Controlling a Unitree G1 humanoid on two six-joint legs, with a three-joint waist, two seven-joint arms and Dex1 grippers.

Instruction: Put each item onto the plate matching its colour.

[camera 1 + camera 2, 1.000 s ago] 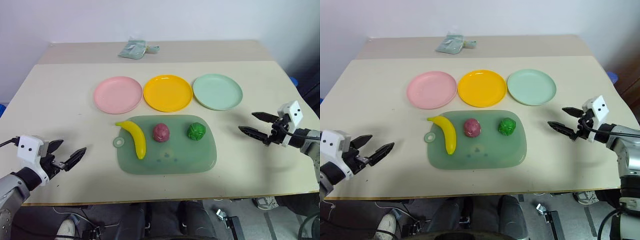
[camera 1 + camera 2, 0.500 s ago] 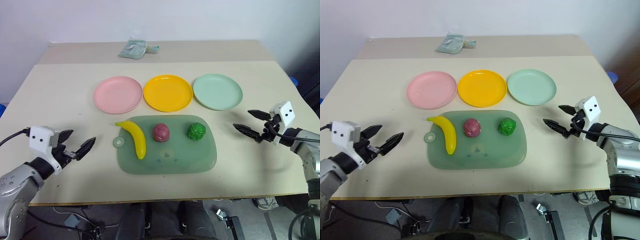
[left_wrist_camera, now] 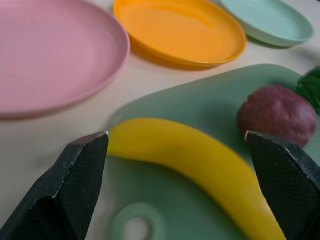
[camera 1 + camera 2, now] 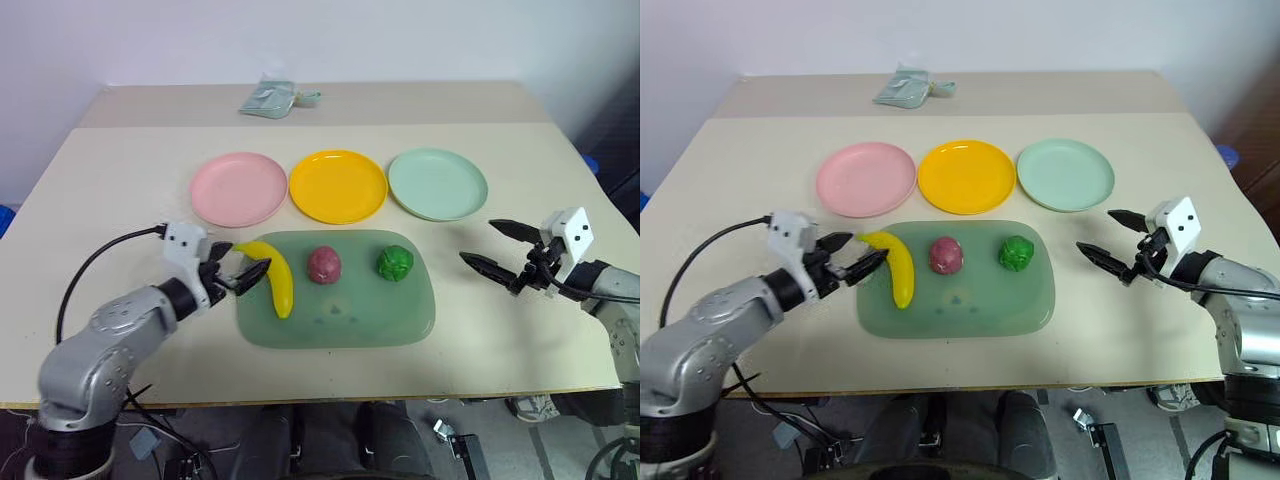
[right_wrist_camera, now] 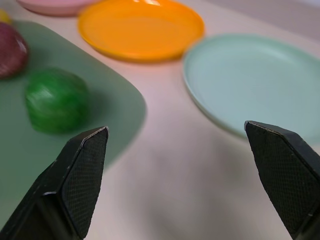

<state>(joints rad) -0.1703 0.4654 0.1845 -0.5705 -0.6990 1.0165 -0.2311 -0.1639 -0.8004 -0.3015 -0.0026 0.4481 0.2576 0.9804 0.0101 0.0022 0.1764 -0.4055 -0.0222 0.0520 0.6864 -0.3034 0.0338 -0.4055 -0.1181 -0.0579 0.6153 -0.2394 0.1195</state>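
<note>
Nothing is sorted yet. On the green board [image 4: 340,320] are still found the banana [image 4: 275,277], the pink lump [image 4: 323,264] and the green ball [image 4: 394,262]; the pink plate [image 4: 238,188], yellow plate [image 4: 337,185] and green plate [image 4: 437,183] are empty. The left gripper [image 4: 243,273] is spread wide beside the banana, the right gripper [image 4: 497,250] is spread and empty.

Two silver-grey metal arms w/ rounded segments, white boxy wrist blocks w/ small dark dots, left gripper [image 4: 245,272] & right gripper [image 4: 497,246] each w/ two black pointed fingers, textured inner pads, black cables along both forearms
</note>
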